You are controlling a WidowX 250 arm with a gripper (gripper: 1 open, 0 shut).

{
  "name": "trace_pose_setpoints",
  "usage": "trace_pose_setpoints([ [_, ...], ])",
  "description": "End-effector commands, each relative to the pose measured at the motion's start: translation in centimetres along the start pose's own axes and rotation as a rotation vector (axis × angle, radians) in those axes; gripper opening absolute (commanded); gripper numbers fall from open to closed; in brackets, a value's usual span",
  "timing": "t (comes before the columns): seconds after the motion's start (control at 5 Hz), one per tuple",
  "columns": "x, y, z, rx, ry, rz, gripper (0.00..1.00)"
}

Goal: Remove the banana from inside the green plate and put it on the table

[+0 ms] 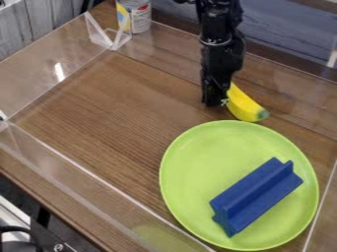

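Brown wood-grain worktop point(105, 108) fills the view, fenced by clear see-through walls point(39, 69) along its edges. At the far left corner, beyond the wall, stands a white container with a yellow label point(132, 15), too blurred to read.

Right of centre, a black robot arm point(219, 39) comes down from the top of the frame, and its gripper point(214, 98) points straight down at the wood. The jaws are closed, with no visible gap between them, and their tips sit just above or on the worktop; which of the two cannot be told from this angle. Nothing is visibly clamped between them.

Just beside the gripper, on its right, lies the banana point(245, 104), a small curved yellow piece with a dark greenish tip pointing right. It rests on the bare wood, outside the plate, with its near end touching or almost touching the closed jaws.

Below and to the right sits the green plate point(191, 167), large, round and lime-coloured, close to the banana but apart from it. Inside the plate, toward its right side, a long blue block point(257, 195) lies diagonally.
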State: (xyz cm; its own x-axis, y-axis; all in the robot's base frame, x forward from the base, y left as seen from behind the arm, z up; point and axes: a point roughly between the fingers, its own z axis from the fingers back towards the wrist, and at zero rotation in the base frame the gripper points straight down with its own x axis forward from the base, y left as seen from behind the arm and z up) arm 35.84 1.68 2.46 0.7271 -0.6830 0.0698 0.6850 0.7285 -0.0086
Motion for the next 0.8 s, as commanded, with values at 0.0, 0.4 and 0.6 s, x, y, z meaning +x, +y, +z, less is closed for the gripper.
trace_pose_setpoints([
  [0.0, 0.47, 1.1, 1.64, 0.047, -0.042, 0.008, 0.0],
  [0.4, 0.35, 1.36, 1.54, 0.047, -0.05, 0.019, 0.0],
  [0.6, 0.34, 1.47, 1.37, 0.045, -0.052, 0.022, 0.0],
])
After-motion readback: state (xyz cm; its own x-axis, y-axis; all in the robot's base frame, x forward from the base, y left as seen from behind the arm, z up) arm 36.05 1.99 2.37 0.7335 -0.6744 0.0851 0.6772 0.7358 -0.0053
